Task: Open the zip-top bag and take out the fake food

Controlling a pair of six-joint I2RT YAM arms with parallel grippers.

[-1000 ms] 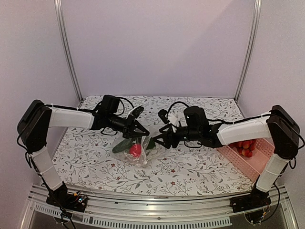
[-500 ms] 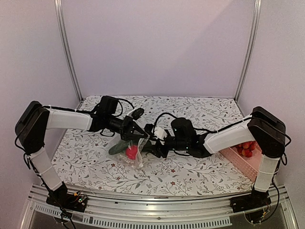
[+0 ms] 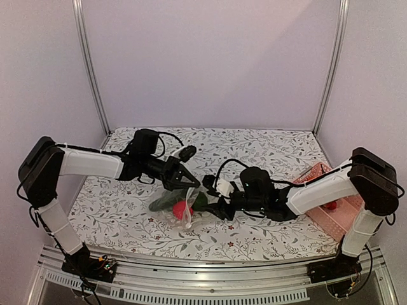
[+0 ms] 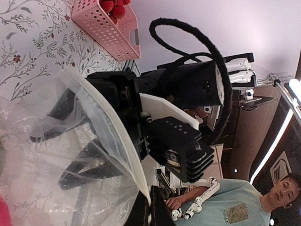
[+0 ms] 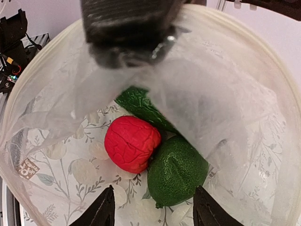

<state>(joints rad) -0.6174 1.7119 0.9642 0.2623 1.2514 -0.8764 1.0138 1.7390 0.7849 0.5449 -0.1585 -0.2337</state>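
The clear zip-top bag [image 3: 186, 213] lies mid-table with its mouth held wide. My left gripper [image 3: 186, 182] is shut on the bag's upper rim; the white zip strip [image 4: 127, 150] runs down between its fingertips. My right gripper [image 3: 213, 202] is open inside the mouth, its fingertips [image 5: 106, 209] on either side of the food. In the right wrist view a red strawberry-like piece [image 5: 130, 142] touches a round green piece [image 5: 176, 172], with a long green piece [image 5: 138, 104] behind them. In the top view the red piece [image 3: 181, 208] shows through the plastic.
A pink lattice basket [image 3: 337, 213] with red fruits [image 3: 329, 205] stands at the right edge, beside the right arm. It also shows in the left wrist view [image 4: 101, 33]. The floral cloth [image 3: 267, 149] covers the table; frame posts stand at the back corners.
My right arm has moved toward the front and lower, bringing its open gripper into the bag's mouth. My left gripper kept its hold on the rim and shifted slightly.
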